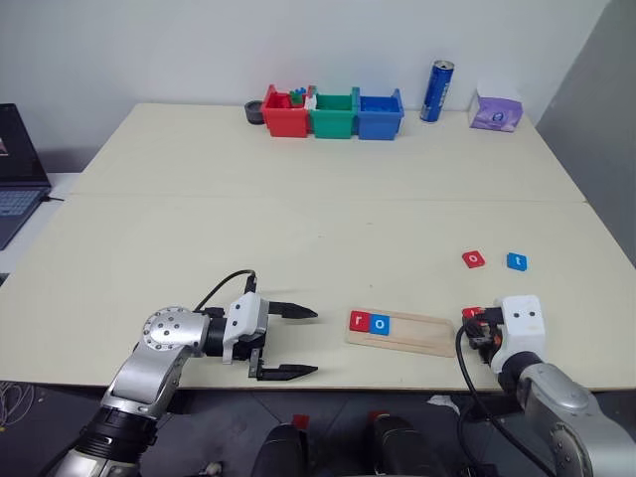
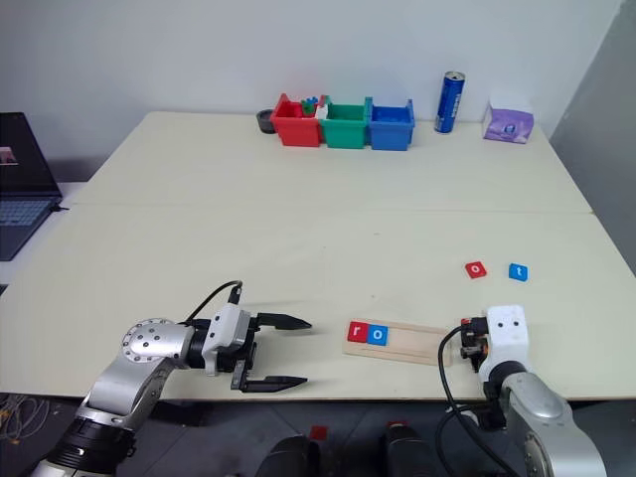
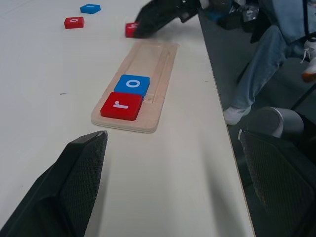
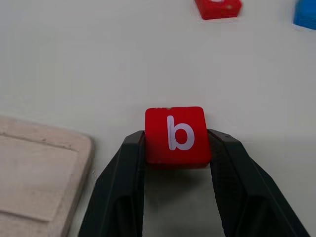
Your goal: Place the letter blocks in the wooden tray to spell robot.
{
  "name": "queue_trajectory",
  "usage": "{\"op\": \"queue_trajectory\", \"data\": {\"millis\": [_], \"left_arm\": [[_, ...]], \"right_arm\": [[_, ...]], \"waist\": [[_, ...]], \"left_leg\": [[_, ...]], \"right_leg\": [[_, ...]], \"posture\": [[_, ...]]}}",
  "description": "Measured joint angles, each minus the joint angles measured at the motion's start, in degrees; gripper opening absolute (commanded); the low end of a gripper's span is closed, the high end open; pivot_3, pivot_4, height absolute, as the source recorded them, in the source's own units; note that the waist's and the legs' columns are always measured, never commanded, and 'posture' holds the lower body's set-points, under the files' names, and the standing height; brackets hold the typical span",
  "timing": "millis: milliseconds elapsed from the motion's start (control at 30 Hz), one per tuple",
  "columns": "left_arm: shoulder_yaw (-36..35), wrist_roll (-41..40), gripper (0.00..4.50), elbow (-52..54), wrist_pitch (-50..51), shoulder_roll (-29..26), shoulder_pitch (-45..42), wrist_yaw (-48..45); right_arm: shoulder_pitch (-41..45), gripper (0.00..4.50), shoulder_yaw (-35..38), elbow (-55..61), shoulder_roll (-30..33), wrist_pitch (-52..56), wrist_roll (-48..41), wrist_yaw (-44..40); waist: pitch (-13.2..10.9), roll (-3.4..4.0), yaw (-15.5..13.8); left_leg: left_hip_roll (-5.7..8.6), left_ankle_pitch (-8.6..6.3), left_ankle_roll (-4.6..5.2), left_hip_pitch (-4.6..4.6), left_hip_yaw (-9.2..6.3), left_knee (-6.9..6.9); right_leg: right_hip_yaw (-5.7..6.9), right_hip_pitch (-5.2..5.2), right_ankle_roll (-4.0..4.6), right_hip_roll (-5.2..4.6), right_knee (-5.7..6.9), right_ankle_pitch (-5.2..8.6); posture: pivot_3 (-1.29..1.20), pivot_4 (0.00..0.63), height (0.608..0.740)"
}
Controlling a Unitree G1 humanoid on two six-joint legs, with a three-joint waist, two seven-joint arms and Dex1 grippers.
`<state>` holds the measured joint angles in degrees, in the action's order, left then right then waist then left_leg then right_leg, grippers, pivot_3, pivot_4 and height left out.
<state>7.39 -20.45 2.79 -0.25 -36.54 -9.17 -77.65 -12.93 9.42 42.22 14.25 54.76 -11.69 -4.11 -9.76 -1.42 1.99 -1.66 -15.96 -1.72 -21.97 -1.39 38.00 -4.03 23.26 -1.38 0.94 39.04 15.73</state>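
The wooden tray (image 1: 415, 335) lies near the table's front edge, with a red r block (image 1: 359, 320) and a blue o block (image 1: 381, 323) side by side at its left end. My right gripper (image 4: 176, 143) is shut on a red b block (image 4: 176, 133) low over the table, just past the tray's right end. Farther back on the right, a red o block (image 1: 474, 259) and a blue t block (image 1: 517, 261) lie loose. To the left of the tray, my left gripper (image 1: 298, 343) points at it, open and holding nothing.
Red (image 1: 285, 112), green (image 1: 333, 112) and blue (image 1: 380, 112) bins stand at the table's far edge, with a blue can (image 1: 436, 90) and a purple pack (image 1: 496, 110) to their right. A laptop (image 1: 15, 169) sits at the far left. A person's legs (image 3: 266, 59) are beside the table.
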Motion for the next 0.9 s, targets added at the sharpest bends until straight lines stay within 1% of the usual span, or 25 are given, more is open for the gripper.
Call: {"op": "queue_trajectory", "data": {"millis": [100,167,200,333,400,567,700,833,900], "left_arm": [[0.1,0.1,4.5,-0.3,-0.5,0.1,-0.3,-0.5],[0.2,0.1,4.5,-0.5,-0.6,0.3,-0.3,-0.5],[0.2,0.2,4.5,-0.5,-0.6,0.4,-0.3,-0.5],[0.7,0.3,4.5,-0.5,-0.6,0.5,-0.5,-0.4],[0.9,0.4,4.5,-0.5,-0.6,0.8,-0.5,-0.4],[1.2,0.6,4.5,-0.5,-0.6,0.9,-0.5,0.1],[1.4,0.8,4.5,-0.5,-0.6,1.3,-0.6,0.7],[1.8,0.8,4.5,-0.4,-0.4,1.4,-0.8,0.8],[2.0,0.9,4.5,-0.4,-0.3,1.5,-1.2,0.8]], "right_arm": [[0.0,1.45,0.8,-0.2,-1.0,-0.1,1.3,1.5],[0.4,2.2,1.3,-0.6,-2.6,-0.3,1.3,1.8],[0.6,2.46,1.7,-0.8,-3.1,-0.4,1.3,1.9],[1.2,3.92,2.8,-1.2,-3.3,-0.6,1.3,1.7],[1.5,4.48,2.8,-1.2,-3.0,-0.8,1.3,1.3],[1.9,4.48,2.9,0.4,-0.1,-1.4,1.0,-1.3],[1.7,4.48,4.6,2.4,2.9,-2.0,-2.8,-6.8],[0.0,4.48,6.2,2.6,11.8,-3.3,-7.2,-16.6],[-0.4,4.48,7.4,1.9,17.9,-5.0,-8.6,-22.5]], "waist": [[0.0,0.0,0.0],[0.0,0.0,0.0],[0.0,0.0,0.0],[0.0,0.01,0.0],[0.0,0.01,0.0],[0.0,0.01,0.0],[0.0,0.01,0.0],[0.0,0.01,-0.1],[0.0,0.01,-0.1]], "left_leg": [[0.02,0.0,0.0,0.05,0.03,0.01],[0.01,0.0,0.0,0.03,0.02,0.0],[0.01,0.0,0.0,0.02,0.03,-0.01],[0.01,0.0,0.01,0.01,0.02,-0.02],[0.01,0.0,0.0,0.0,0.02,-0.02],[0.02,0.0,0.01,0.0,0.02,-0.02],[0.02,0.0,0.01,-0.01,0.02,-0.02],[0.06,0.0,0.01,-0.02,0.04,-0.01],[0.06,0.0,0.01,-0.01,0.06,0.0]], "right_leg": [[-0.05,-0.01,-0.03,0.02,-0.02,-0.03],[-0.03,-0.01,-0.02,0.03,-0.04,-0.02],[-0.03,-0.01,-0.02,0.03,-0.04,-0.01],[-0.03,0.0,-0.02,0.03,-0.05,-0.01],[-0.03,0.01,-0.02,0.03,-0.05,-0.01],[-0.03,0.01,-0.02,0.03,-0.05,-0.01],[-0.02,0.01,-0.02,0.03,-0.06,-0.01],[-0.02,-0.01,-0.03,0.02,-0.09,-0.01],[0.01,-0.02,-0.03,0.03,-0.08,-0.01]], "posture": [[0.0,0.15,0.74],[0.0,0.15,0.74],[0.0,0.15,0.74],[0.0,0.15,0.74],[0.0,0.15,0.74],[0.0,0.15,0.74],[0.0,0.15,0.74],[0.0,0.15,0.74],[0.0,0.15,0.74]]}}
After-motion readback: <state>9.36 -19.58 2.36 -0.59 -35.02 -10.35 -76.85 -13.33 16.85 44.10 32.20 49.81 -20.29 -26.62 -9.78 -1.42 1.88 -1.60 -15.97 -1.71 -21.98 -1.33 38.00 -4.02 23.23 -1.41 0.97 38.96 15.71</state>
